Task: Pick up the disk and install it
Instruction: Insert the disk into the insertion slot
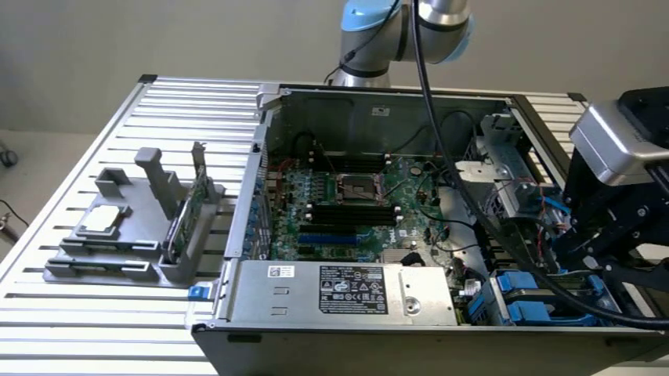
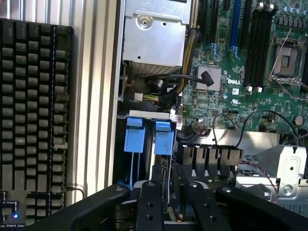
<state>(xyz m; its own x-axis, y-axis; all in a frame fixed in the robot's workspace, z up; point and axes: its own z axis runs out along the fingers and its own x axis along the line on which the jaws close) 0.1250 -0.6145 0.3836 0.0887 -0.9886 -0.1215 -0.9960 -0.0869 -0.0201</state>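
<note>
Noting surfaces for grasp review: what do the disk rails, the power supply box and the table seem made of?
Disk rails: likely moulded plastic, matte, judging by the even bright blue colour and rounded edges. Power supply box: bare sheet metal, dull silver, with punched holes and folded edges. Table: probably aluminium, satin light grey, in long parallel ribbed slats.

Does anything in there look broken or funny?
Nothing looks broken or spilled. The computer case lies open, and the square socket on its green board looks empty; a small silver chip sits outside on the grey holder.
</note>
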